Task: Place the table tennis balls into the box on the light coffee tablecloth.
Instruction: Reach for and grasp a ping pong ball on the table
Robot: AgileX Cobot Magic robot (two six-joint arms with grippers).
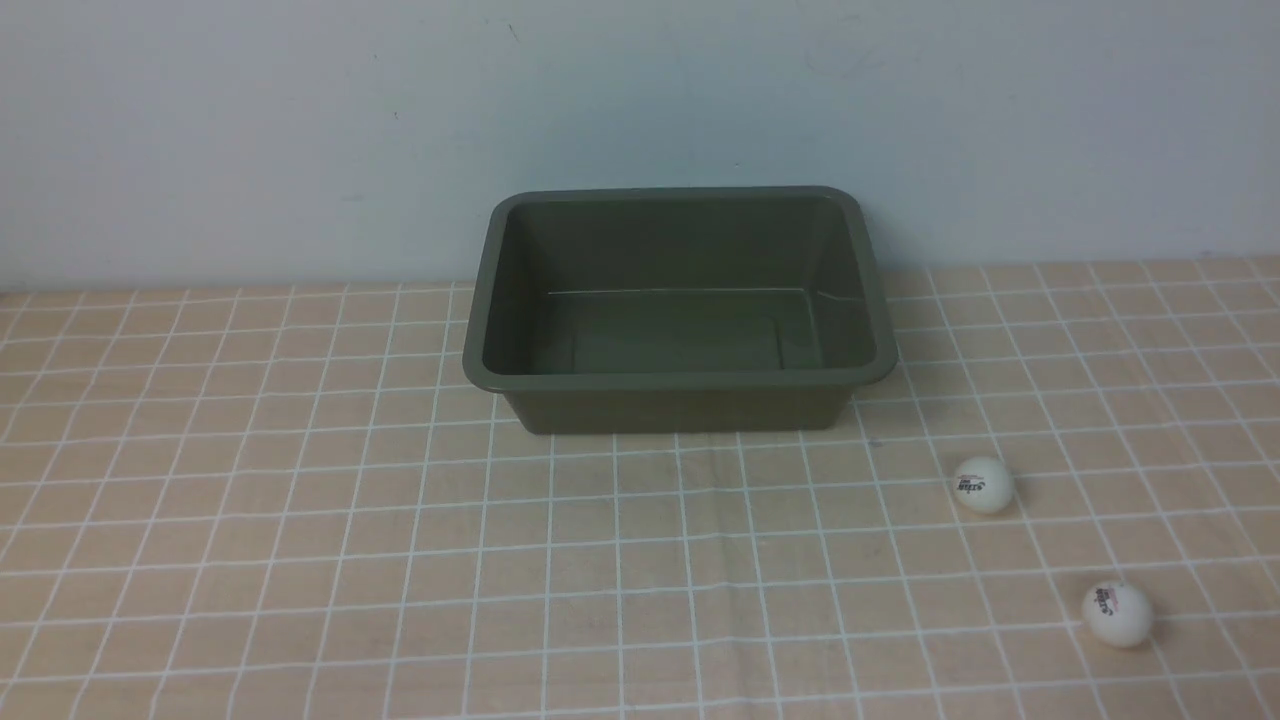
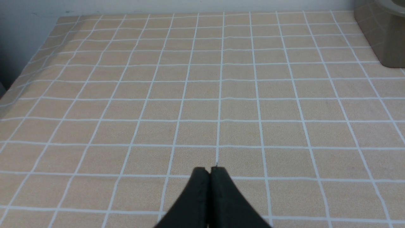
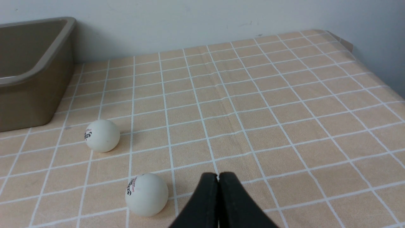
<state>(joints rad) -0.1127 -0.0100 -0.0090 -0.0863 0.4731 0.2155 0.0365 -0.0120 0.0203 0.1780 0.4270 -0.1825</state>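
1. The box (image 1: 680,408) stands upright at the far middle of the surface, on the light coffee tablecloth (image 1: 300,560) and close to the pale wall (image 1: 300,130).
2. Both balls lie on the cloth outside the box, to its right and closer to the robot.
3. The farther table tennis ball (image 1: 983,485) rests near the box's front right corner, apart from the box wall. Its printed logo is turned toward the robot's left.
4. The nearer table tennis ball (image 1: 1117,613) lies further right and closer to the robot, apart from the first ball, with its logo on the upper left.
5. The right gripper (image 3: 218,175) is clenched, its two black fingers pressed together with nothing between them. It hovers well above the table, short of the nearer ball without touching it, and the farther ball lies beyond, toward the box.
6. The left gripper (image 2: 210,169) is also clenched tight and grasps nothing. It is raised over bare checked cloth on the robot's left side. In the left wrist view only a corner of the box shows, well apart from the fingertips.
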